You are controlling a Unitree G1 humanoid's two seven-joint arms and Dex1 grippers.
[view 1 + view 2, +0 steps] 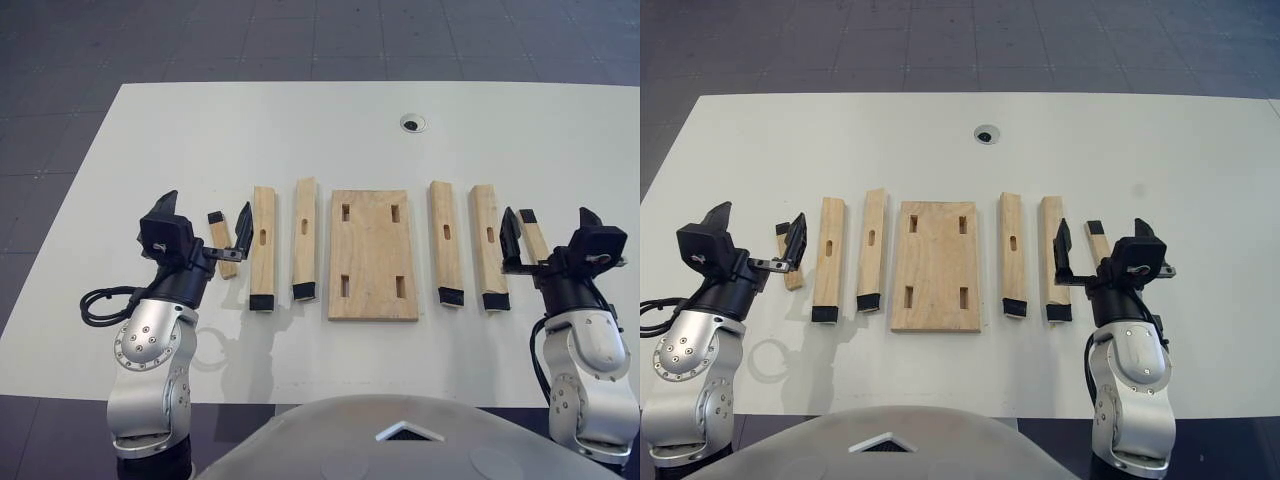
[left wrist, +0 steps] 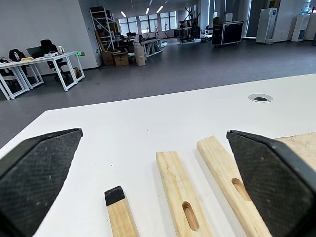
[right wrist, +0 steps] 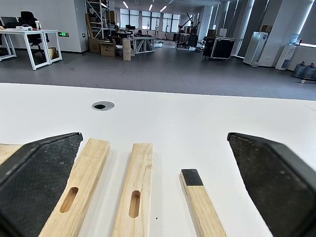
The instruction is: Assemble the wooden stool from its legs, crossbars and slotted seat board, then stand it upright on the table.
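Both hands wide open: left hand (image 1: 205,217) over left crossbar (image 1: 224,243), right hand (image 1: 548,224) over right crossbar (image 1: 534,238); seat board (image 1: 372,255) between.

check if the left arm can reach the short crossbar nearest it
Probably yes: the left end effector hangs open just above the short crossbar, which lies flat on the table with nothing between them.

Light was bright and even, falling from overhead onto the white table (image 1: 500,130), which showed no harsh glare. Far beyond the left gripper (image 2: 154,132), ceiling strip lights (image 2: 148,10) and windows (image 2: 165,20) glowed at the hall's end. The legs (image 1: 262,245) just ahead of it cast only thin, soft shadows.
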